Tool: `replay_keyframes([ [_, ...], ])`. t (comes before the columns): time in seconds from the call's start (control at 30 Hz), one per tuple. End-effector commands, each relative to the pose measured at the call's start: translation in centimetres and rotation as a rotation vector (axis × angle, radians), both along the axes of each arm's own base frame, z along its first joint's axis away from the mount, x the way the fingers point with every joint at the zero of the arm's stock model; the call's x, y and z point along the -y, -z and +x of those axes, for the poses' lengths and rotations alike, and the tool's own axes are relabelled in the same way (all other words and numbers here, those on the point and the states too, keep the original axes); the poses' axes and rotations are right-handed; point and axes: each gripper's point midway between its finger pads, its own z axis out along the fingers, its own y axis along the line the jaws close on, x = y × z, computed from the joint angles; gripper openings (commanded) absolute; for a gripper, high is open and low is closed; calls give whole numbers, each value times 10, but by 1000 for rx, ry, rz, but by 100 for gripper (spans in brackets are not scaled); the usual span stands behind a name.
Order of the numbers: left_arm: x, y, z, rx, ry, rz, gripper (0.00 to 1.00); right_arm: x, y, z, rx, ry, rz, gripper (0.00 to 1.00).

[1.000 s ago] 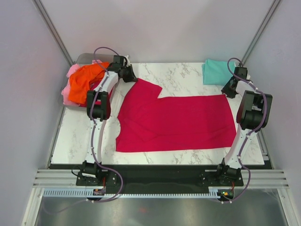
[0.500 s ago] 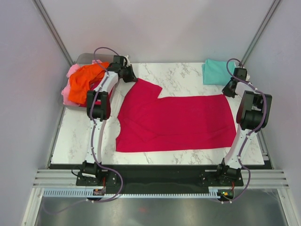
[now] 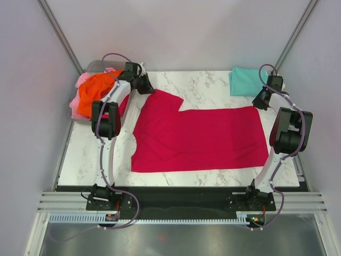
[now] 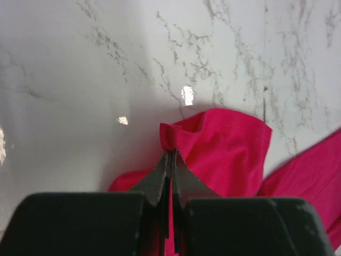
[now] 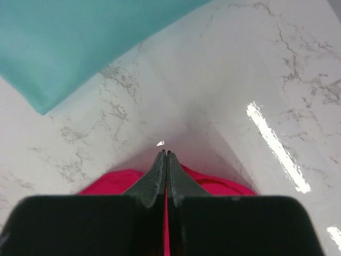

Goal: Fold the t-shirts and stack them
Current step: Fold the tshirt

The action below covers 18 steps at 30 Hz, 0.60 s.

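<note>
Light, limp shirt will likely sag and drag, so its corners suit best. Left claw pinches a fold bunched just ahead; right claw pinches the hem beneath it.

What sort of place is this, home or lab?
Probably a lab robot cell, not a home: plain walls and metal frame posts box in a marble-pattern table, and the left arm and right arm are bolted to a rail at its near edge.
</note>
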Motion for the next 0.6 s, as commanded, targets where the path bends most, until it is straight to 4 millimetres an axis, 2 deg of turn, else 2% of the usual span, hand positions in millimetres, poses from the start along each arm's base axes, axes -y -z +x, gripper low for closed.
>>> replay_keyframes([
  [0.0,1,-104,-1,161,8,-64,2,-4,-49,0,99,-18,-15,0],
  [0.1,4,-113,-15,151,29,-80,2,-7,-58,-7,112,-17,-15,0],
  [0.13,4,-128,-20,174,33,-84,2,-7,-60,-9,115,-18,-17,0],
  [0.17,2,-121,-27,153,35,-75,2,-8,-63,-13,113,-18,-17,0],
  [0.2,2,-126,-33,156,37,-74,2,-8,-64,-16,113,-17,-18,0],
  [0.23,1,-140,-40,176,42,-74,2,-13,-71,-18,129,-33,-3,0],
  [0.27,-1,-134,-50,155,46,-66,2,-15,-67,-24,117,-33,0,0],
  [0.33,-4,-136,-64,148,46,-58,2,-15,-68,-31,115,-30,3,0],
  [0.37,-6,-141,-79,144,47,-54,2,-17,-67,-39,110,-31,4,0],
  [0.5,-10,-146,-117,144,70,-37,2,-15,-66,-60,102,-25,6,0],
  [0.53,-9,-146,-124,145,78,-34,2,-15,-72,-64,117,-25,4,0],
  [0.57,-10,-146,-138,147,91,-25,2,-15,-66,-73,101,-23,9,0],
])
